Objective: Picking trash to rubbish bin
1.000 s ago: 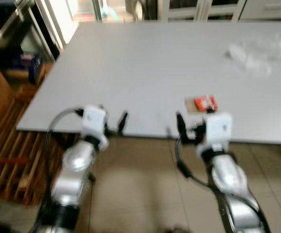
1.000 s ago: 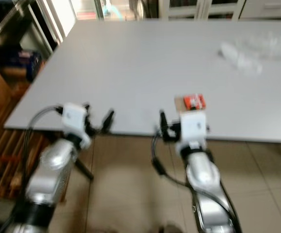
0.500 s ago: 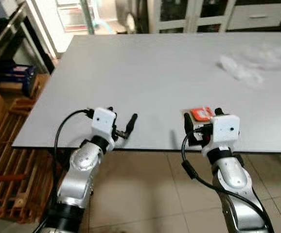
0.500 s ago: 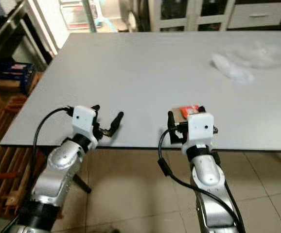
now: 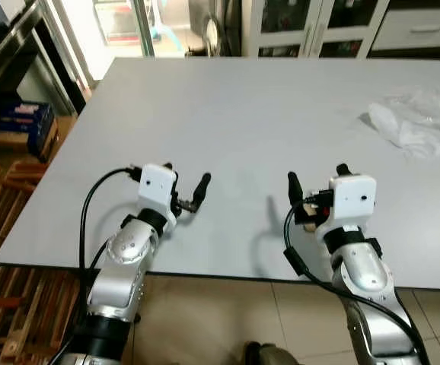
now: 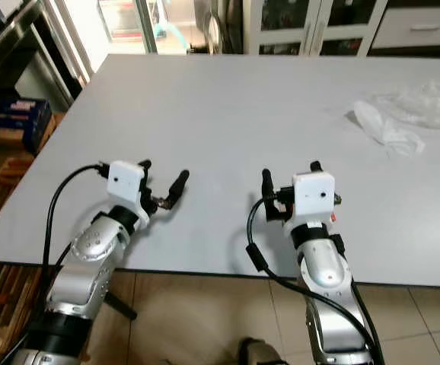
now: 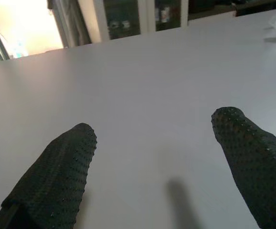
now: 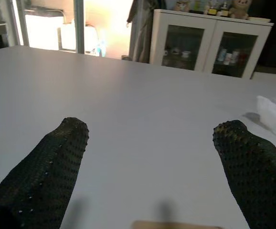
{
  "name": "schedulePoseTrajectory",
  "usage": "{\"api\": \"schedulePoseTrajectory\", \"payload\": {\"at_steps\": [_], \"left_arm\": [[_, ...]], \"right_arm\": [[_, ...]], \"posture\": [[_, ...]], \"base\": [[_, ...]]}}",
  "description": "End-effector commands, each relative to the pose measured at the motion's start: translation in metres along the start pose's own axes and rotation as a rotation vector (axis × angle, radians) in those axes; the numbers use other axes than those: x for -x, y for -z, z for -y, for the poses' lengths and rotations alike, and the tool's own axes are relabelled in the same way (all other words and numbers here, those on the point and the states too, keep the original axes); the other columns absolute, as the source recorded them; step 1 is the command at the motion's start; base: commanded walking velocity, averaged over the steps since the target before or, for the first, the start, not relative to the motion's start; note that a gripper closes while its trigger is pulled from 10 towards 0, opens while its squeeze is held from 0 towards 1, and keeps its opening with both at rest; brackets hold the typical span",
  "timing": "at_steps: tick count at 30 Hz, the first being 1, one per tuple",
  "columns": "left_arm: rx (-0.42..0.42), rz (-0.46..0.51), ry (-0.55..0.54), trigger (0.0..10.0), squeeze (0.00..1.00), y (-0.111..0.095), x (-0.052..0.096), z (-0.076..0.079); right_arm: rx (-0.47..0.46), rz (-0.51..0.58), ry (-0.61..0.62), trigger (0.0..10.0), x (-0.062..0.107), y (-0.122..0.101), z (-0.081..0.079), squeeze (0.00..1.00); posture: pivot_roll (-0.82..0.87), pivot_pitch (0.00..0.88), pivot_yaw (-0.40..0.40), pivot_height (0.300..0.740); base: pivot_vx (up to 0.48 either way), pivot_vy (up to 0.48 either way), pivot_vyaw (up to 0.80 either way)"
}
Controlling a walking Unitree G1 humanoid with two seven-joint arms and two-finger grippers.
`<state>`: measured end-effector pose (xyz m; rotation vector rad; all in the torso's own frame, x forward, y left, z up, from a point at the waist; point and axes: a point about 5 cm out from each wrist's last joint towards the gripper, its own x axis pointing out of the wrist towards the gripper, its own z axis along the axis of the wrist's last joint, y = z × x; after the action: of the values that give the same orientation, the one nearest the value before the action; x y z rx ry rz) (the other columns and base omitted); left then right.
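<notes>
Trash here means two things on the grey table (image 5: 227, 99): a small red-and-tan packet and a crumpled clear plastic wrapper (image 5: 412, 122). Half a second ago the packet lay in plain sight just ahead of the right wrist block; now the wrist sits over it, and you see only a red sliver (image 6: 332, 218) beside the arm and a tan edge (image 8: 176, 224) at the base of the right wrist view. The table edge has also slid toward you in the head views, so you have closed in and both forearms now reach over the top. That puts the packet under the right gripper (image 5: 315, 177), slightly behind its fingertips. The wrapper lies well beyond, toward the far right of the table.

Both arms extend forward, fingers pointing across the table. The right pincer's fingers are spread wide and hold nothing. The left gripper (image 5: 186, 182) hovers apart from the packet, equally wide and empty.
</notes>
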<state>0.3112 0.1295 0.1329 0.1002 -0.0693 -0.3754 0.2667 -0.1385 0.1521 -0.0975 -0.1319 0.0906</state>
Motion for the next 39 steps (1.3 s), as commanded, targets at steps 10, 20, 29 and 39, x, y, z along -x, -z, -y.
{"api": "schedulePoseTrajectory", "payload": {"at_steps": [10, 20, 29, 39], "left_arm": [[-0.010, -0.015, -0.010, 10.0, 0.00, 0.0033, 0.0047, -0.0036], [-0.017, -0.022, -0.003, 10.0, 0.00, 0.0045, 0.0047, -0.0037], [0.006, -0.020, -0.007, 10.0, 0.00, 0.0051, 0.0054, -0.0037], [0.010, -0.030, -0.006, 10.0, 0.00, 0.0068, 0.0069, -0.0040]], "right_arm": [[-0.007, 0.006, -0.010, 10.0, 0.0016, -0.0029, -0.0044, 0.00], [-0.008, -0.001, -0.006, 10.0, 0.0014, -0.0027, -0.0047, 0.00], [-0.004, -0.014, -0.017, 10.0, 0.0020, -0.0002, -0.0059, 0.00], [-0.031, -0.059, -0.037, 10.0, 0.0027, 0.0043, -0.0093, 0.00]], "posture": [[-0.07, 0.122, 0.048, 0.740], [-0.07, 0.120, 0.050, 0.740], [-0.06, 0.122, 0.050, 0.740], [-0.06, 0.129, 0.048, 0.740]], "base": [[0.000, -0.031, 0.00], [0.000, -0.480, 0.00], [0.000, -0.320, 0.00], [0.000, 0.000, 0.00]]}}
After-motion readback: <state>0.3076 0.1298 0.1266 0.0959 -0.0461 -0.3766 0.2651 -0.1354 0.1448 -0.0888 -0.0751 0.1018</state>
